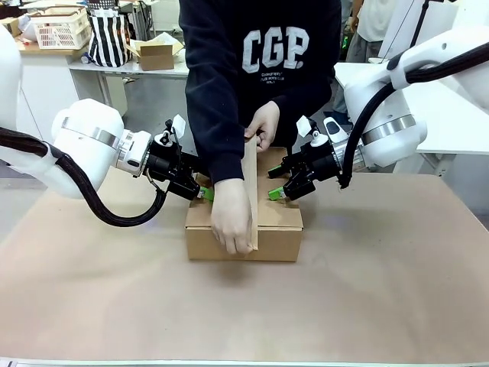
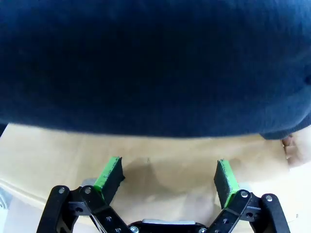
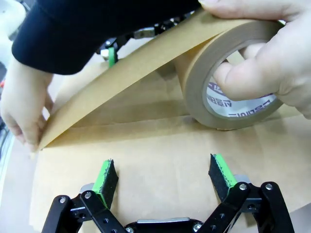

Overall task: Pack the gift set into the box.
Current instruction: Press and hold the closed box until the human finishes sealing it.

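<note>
Brown carton, front: my left gripper (image 1: 205,193) and right gripper (image 1: 276,194) rest spread on the closed plain cardboard box (image 1: 276,226) on the paper-covered table (image 1: 382,290); gift set unseen.
Left wrist: my green pads (image 2: 110,174) parted over the flap, dark-blue sleeve (image 2: 155,63) above.
Right wrist: fingers released; person's hand (image 3: 272,53) unrolls a brown tape roll (image 3: 233,82), other hand (image 3: 24,111) pressing its end.

Matt brown cardboard box (image 1: 243,229), papery tape (image 3: 233,73)
</note>
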`<action>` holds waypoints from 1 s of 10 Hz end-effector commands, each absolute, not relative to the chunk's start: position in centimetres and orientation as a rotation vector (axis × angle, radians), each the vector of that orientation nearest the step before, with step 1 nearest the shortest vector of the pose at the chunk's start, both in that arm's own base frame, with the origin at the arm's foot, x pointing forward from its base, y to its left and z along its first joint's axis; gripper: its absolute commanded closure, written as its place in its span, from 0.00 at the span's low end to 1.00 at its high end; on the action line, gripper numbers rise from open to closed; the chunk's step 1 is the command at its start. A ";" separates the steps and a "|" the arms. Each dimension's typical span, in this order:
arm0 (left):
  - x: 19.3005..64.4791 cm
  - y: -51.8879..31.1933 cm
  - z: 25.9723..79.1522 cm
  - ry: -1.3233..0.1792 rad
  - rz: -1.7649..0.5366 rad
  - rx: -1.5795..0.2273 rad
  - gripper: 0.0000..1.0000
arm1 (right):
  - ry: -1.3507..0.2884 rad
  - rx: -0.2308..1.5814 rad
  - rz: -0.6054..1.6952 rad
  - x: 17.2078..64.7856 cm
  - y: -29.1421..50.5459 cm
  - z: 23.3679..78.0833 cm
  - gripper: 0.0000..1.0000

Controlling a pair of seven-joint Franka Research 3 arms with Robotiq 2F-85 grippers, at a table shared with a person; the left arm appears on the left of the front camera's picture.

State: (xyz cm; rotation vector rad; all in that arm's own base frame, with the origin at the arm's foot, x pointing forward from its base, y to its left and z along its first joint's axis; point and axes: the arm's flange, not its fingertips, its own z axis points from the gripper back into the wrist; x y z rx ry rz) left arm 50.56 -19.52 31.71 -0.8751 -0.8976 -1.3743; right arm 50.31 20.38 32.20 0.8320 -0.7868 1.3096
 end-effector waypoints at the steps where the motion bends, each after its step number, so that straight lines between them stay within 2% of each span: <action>1: 50.4 -19.3 31.3 -0.898 -1.383 -0.871 0.00 | -0.795 0.824 1.300 50.0 20.3 31.7 0.00; 10: 50.4 -19.3 31.3 -0.898 -1.383 -0.871 0.00 | -0.795 0.824 1.300 50.0 20.3 31.7 0.00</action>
